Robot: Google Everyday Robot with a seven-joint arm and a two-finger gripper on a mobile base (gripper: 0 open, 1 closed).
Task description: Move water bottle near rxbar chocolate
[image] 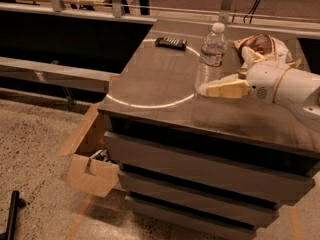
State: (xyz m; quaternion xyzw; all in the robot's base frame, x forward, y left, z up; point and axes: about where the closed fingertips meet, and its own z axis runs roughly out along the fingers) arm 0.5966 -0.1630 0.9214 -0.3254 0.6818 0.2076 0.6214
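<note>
The water bottle [210, 56], clear and ribbed with a white cap, stands upright on the grey cabinet top [160, 84], right of the middle. The rxbar chocolate [171, 42], a flat dark bar with light lettering, lies at the far edge, left of and behind the bottle. My gripper [210, 86] reaches in from the right at the bottle's base. It is open, with the near tan finger [227, 89] in front of the bottle's lower part and the other finger to the right of it. The bottle rests on the top.
A crinkled yellow-and-brown snack bag [260, 46] lies behind my arm at the back right. An open cardboard box [92, 169] sits on the floor by the cabinet's left side. A black pole [12, 216] lies at the bottom left. A railing [75, 9] runs behind.
</note>
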